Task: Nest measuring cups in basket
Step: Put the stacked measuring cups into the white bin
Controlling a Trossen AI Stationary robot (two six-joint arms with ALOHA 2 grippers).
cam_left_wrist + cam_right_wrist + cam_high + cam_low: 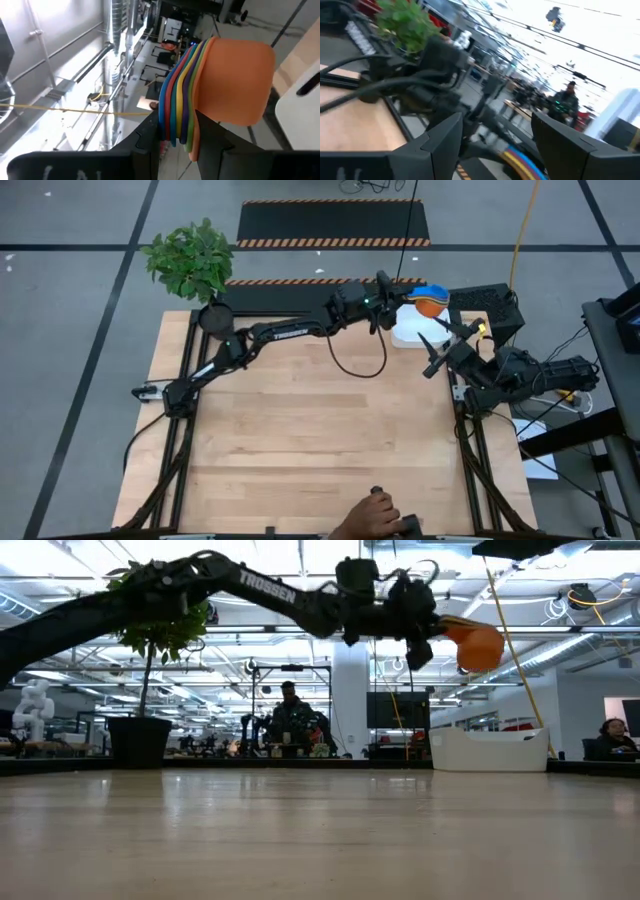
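Note:
A nested stack of measuring cups (430, 300), orange outermost with blue showing on top, hangs in the air at the table's far right. My left gripper (405, 307) is shut on it, the arm stretched across the far edge. In the low view the orange cup (478, 645) juts out past the fingers, well above the white basket (490, 750). The basket (412, 332) stands on the table just below and beside the stack. My right gripper (437, 352) waits open at the right edge, nearer than the basket, with nothing between its fingers (440, 145). My left gripper pinches the stacked handles (176, 125) between its two fingers, one finger (145, 142) on the blue side and one on the orange side. The fingers point about level toward the table's right. The bowls (235, 80) stick out beyond the fingertips, lifted clear of basket and table.
A dark round pot (213, 317) with a leafy plant (190, 260) stands at the far left corner. A person's hand (375, 515) rests at the near edge. A black cable (360, 365) loops in the air from the left arm's wrist. People sit in the room behind.

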